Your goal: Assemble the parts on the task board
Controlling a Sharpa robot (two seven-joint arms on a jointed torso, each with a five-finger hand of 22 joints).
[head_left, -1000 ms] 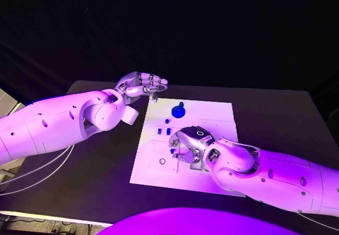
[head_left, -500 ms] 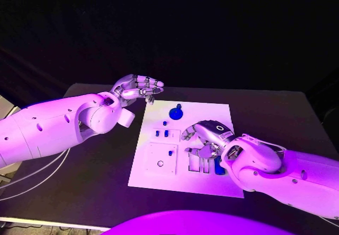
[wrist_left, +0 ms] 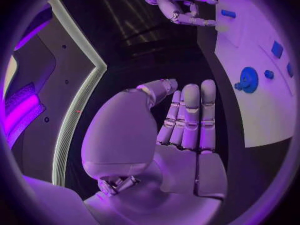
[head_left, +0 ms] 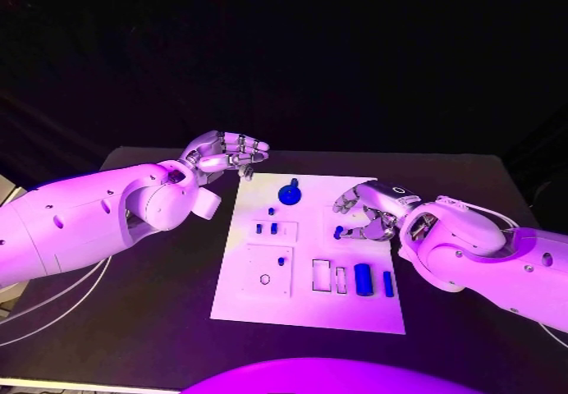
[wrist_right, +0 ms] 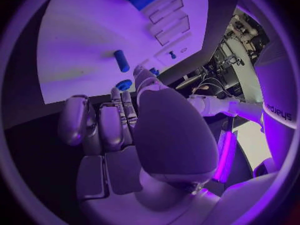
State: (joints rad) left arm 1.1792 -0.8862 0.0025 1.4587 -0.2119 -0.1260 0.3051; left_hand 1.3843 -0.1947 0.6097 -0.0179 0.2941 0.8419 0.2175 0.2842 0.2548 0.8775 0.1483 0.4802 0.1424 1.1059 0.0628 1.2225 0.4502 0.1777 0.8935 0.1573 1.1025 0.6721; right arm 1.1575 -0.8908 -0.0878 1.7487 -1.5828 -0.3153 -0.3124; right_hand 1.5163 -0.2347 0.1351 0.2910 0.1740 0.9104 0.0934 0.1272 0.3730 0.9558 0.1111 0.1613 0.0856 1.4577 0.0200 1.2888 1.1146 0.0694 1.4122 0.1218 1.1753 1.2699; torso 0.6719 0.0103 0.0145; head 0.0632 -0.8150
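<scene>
The white task board [head_left: 310,289] lies mid-table. A round blue part [head_left: 290,194] stands at its far end, also seen as a blue disc [wrist_left: 248,79]. Small blue parts [head_left: 270,229] sit on the board's left half. Two long blue parts [head_left: 362,275] lie beside the slots near its front. My right hand [head_left: 364,215] hovers over the board's right middle with its fingers curled. A small blue part [head_left: 339,232] shows at its fingertips [wrist_right: 124,85]; I cannot tell whether it is pinched. My left hand [head_left: 225,152] hangs beyond the board's far left corner, fingers curled in, holding nothing.
A blue peg [wrist_right: 122,60] lies loose on the board just past my right hand's fingers. The black table [head_left: 154,295] surrounds the board. White cables [head_left: 48,304] trail off the table's left edge.
My right hand has left the slots at the board's front and moved to its right middle, uncovering the long blue parts there. The left hand has stayed in place. The camera has shifted.
</scene>
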